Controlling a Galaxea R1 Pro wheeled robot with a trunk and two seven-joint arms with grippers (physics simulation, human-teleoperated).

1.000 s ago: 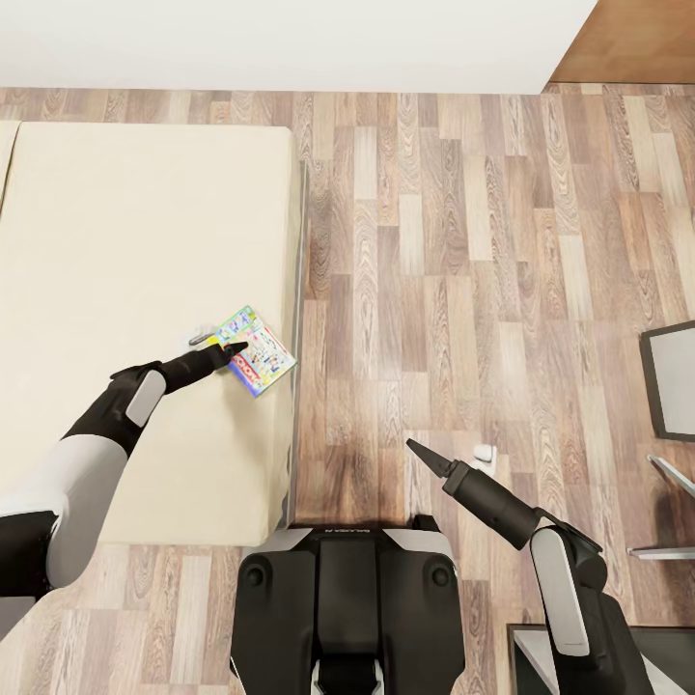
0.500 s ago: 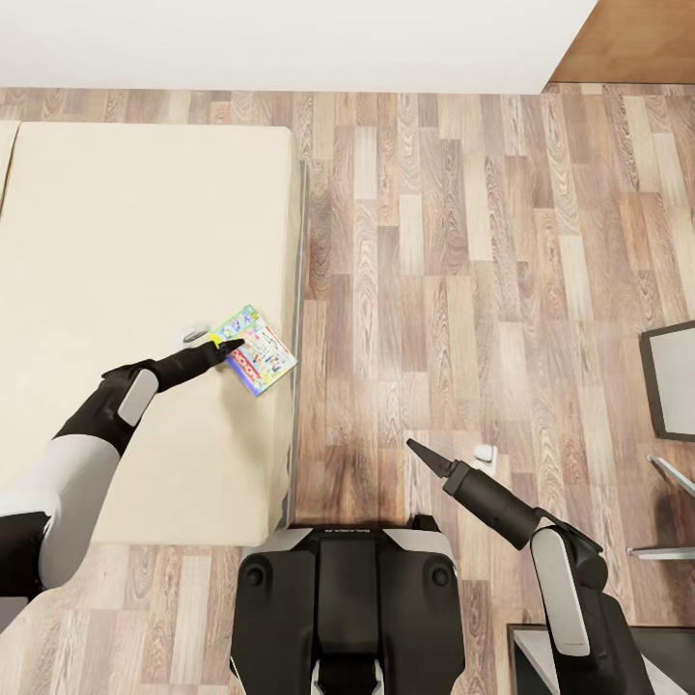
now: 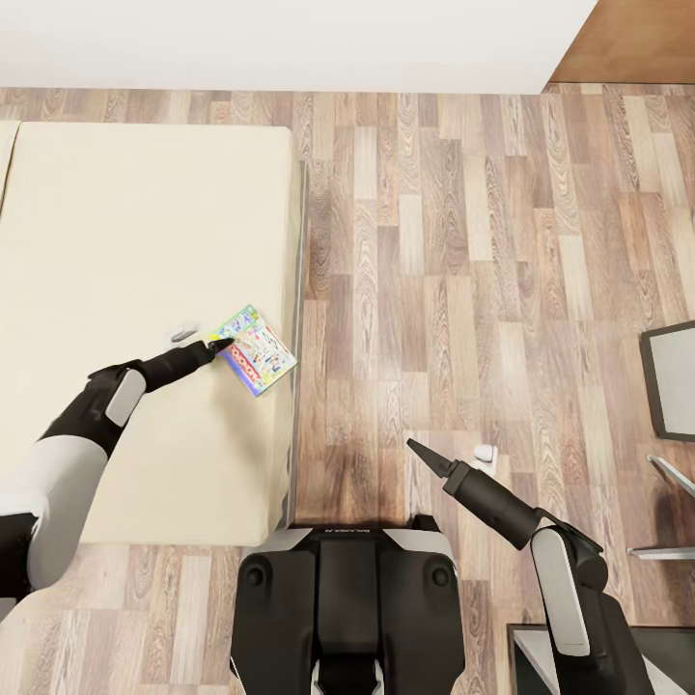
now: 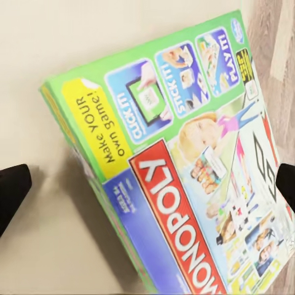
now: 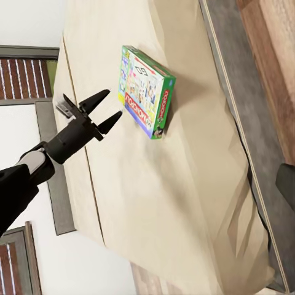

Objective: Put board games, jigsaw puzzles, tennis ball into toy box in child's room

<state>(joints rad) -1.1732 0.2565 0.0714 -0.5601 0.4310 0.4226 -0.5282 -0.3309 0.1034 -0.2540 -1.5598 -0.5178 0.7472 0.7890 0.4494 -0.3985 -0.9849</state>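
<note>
One board game [image 3: 255, 351], a green Monopoly box [image 5: 146, 92], lies flat on the cream bed [image 3: 125, 222] near the bed's right edge. My left gripper [image 3: 220, 345] hovers just left of the box, open and holding nothing. In the right wrist view the left gripper [image 5: 104, 112] has its fingers spread and a gap separates it from the box. The left wrist view looks straight onto the box cover [image 4: 184, 166], with a black fingertip [image 4: 12, 190] at each side. My right gripper [image 3: 417, 448] hangs open and empty over the wood floor. The table and toy box are out of view.
The bed's grey side rail [image 3: 297, 319] borders the wood-plank floor [image 3: 454, 270]. A dark-framed grey-topped piece of furniture [image 3: 674, 378] and metal legs [image 3: 664, 473] stand at the right edge. A small white object [image 3: 483, 452] lies on the floor. The white wall [image 3: 290, 39] runs along the far side.
My left arm has drawn back to the left a little, so the gripper tips have slid off the box's cover to its left edge. The box and right arm are unmoved.
</note>
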